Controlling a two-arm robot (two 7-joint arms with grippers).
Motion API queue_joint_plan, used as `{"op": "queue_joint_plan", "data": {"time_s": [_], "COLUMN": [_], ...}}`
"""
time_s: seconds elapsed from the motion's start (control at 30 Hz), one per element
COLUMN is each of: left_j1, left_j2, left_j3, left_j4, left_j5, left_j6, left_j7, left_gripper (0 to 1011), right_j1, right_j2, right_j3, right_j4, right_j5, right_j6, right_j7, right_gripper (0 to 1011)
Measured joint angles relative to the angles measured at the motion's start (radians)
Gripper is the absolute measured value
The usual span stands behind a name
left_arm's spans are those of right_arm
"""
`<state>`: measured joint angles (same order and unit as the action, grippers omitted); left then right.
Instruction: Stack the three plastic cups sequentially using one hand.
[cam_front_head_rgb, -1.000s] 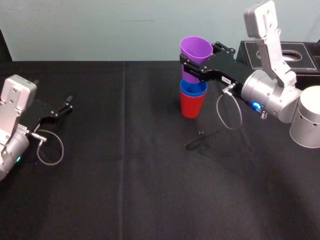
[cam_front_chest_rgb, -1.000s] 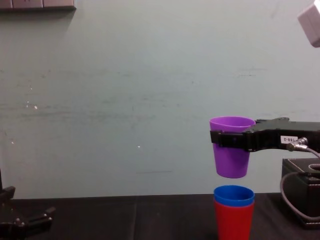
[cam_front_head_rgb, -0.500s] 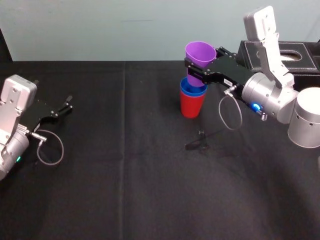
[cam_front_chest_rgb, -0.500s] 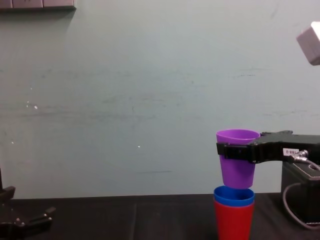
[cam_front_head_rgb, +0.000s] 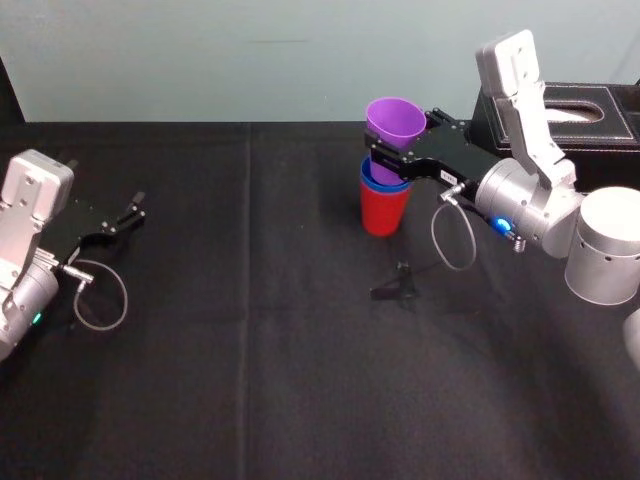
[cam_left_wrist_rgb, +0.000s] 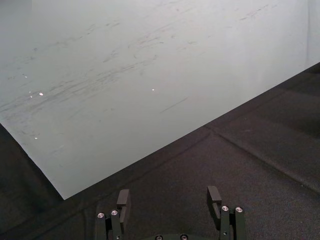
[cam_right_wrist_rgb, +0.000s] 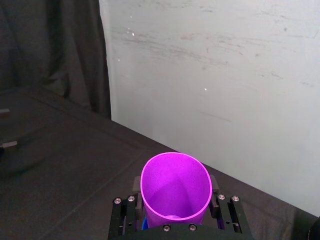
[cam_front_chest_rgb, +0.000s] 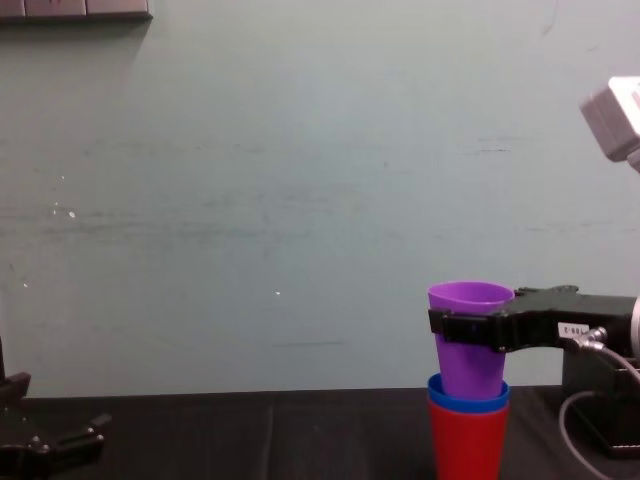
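The red cup (cam_front_head_rgb: 383, 211) (cam_front_chest_rgb: 467, 442) stands upright on the black table at the far middle, with the blue cup (cam_front_head_rgb: 375, 179) (cam_front_chest_rgb: 467, 396) nested inside it. My right gripper (cam_front_head_rgb: 393, 152) (cam_front_chest_rgb: 470, 325) is shut on the purple cup (cam_front_head_rgb: 394, 120) (cam_front_chest_rgb: 470, 350) (cam_right_wrist_rgb: 176, 189), gripping it just below the rim. The purple cup's base sits partly inside the blue cup. My left gripper (cam_front_head_rgb: 130, 213) (cam_left_wrist_rgb: 170, 200) rests open and empty over the table at the left.
A black stitched box (cam_front_head_rgb: 585, 115) (cam_front_chest_rgb: 600, 395) stands at the far right behind my right arm. A small dark object (cam_front_head_rgb: 395, 283) lies on the cloth in front of the cups. A pale wall runs behind the table's far edge.
My right gripper has lowered the purple cup from above the blue cup until its base has entered the blue cup. The left arm has not moved.
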<state>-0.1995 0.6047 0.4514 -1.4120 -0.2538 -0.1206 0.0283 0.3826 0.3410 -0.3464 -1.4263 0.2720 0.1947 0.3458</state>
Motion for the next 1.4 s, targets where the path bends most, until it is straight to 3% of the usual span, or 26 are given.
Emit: {"op": "queue_joint_plan", "data": {"time_s": [1.4], "left_j1": [0.0], "left_j2": [0.0], "left_j3": [0.0], "left_j4": [0.0], "left_j5": [0.0], "left_j6": [0.0], "left_j7": [0.0], "left_gripper": [1005], "right_j1": [0.001], "right_j2": [-0.048], "right_j3": [-0.002], "right_j4": [0.136], "right_j5": [-0.028], "right_j6": [-0.108], "right_j7": [0.019], "right_gripper": [731]}}
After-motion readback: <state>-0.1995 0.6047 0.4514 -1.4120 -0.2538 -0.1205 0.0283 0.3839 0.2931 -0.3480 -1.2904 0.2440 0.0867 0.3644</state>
